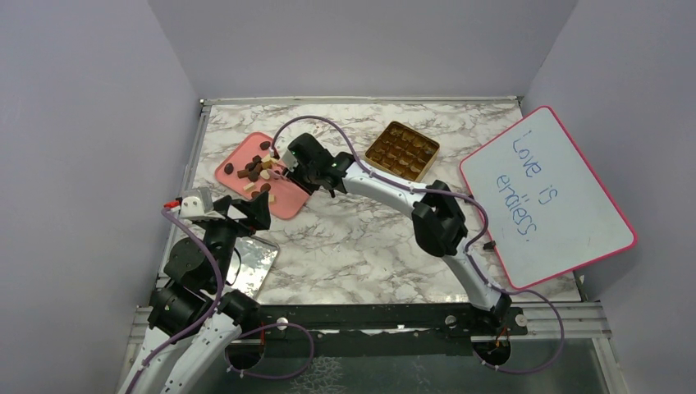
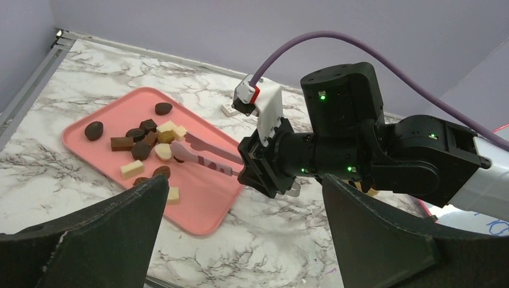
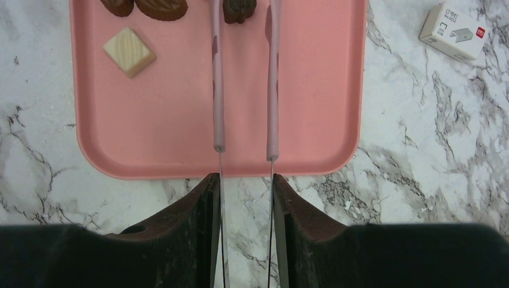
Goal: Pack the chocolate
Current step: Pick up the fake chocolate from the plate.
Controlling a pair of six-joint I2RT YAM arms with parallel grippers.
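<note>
Pink tray (image 1: 286, 205) at 10 o'clock on the marble table (image 1: 369, 238) carries roughly thirteen chocolate pieces (image 2: 141, 150), dark, tan and cream. Also one gold box (image 1: 402, 150) at 1 o'clock, one whiteboard (image 1: 546, 197) at 3, one small white box (image 3: 453, 30). The right gripper (image 3: 246, 180) is clamped narrow on one pair of pink tweezers (image 3: 218, 90), with a dark piece between their arms at 12 o'clock from it; the left gripper (image 2: 244, 180) gapes wide and empty at the tray's 6 o'clock.

1. The chocolate (image 2: 141, 150) is a scatter of small pieces, mostly dark brown with a few cream or tan, lying on the pink tray (image 2: 204, 198).
2. Most cluster together. One dark oval (image 2: 93, 130) lies apart.
3. A cream square (image 3: 129, 51) lies flat.
</note>
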